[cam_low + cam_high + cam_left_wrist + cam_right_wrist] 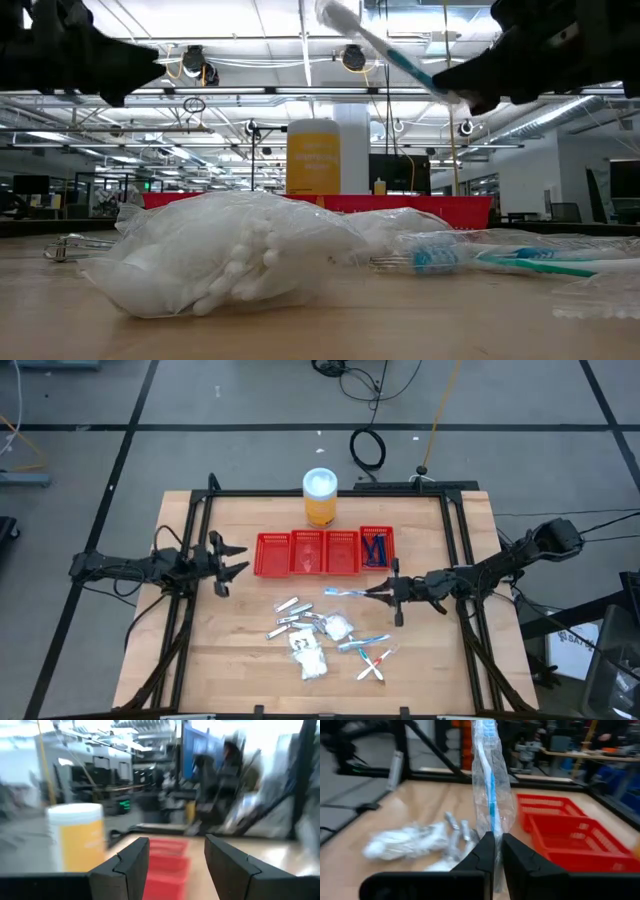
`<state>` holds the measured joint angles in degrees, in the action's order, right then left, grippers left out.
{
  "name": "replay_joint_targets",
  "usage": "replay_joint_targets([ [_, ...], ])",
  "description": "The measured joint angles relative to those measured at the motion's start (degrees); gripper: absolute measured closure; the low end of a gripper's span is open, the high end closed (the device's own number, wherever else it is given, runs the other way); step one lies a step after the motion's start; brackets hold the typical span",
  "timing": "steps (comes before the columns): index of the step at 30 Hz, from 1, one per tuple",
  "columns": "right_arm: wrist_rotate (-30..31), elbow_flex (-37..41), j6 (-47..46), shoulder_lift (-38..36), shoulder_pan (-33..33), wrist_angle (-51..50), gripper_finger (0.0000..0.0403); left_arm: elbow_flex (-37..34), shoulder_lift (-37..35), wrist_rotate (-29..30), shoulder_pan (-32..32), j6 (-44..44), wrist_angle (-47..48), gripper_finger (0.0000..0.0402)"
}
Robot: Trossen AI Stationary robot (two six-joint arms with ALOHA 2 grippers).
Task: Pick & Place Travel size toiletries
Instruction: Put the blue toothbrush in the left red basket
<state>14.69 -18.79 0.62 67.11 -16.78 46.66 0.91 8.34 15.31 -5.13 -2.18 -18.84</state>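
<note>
The right pincer (388,592) is pinched on a wrapped toothbrush (345,591) above the table (240,660); razors (375,549) are held in the red tray's (272,554) rightmost compartment; the left pincer (232,563) is spread beside the tray.

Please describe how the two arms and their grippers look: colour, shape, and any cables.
Both arms are dark, nearly black, slim and jointed. The left gripper and the right gripper each end in two fingers. Close up, the fingers are matte black, broad and angular, with straight inner edges. Thin dark cables run along the arms near their bases. No markings are legible.
</note>
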Motion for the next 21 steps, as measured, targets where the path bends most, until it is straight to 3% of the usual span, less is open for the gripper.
replay_joint_targets([
  [13,-1.42,0.00,-1.15,0.00,0.00,0.51,0.0390,0.02,2.01,-2.00,0.00,13.66,-2.63,0.0215],
  [17,-1.43,0.00,-1.02,0.00,0.00,0.48,0.0390,0.00,6.16,-2.31,-0.04,19.76,-4.60,0.0215],
  [21,-1.39,0.00,-1.02,0.00,0.00,0.48,0.0390,0.00,14.59,-4.84,-1.12,20.74,-14.21,0.0215],
])
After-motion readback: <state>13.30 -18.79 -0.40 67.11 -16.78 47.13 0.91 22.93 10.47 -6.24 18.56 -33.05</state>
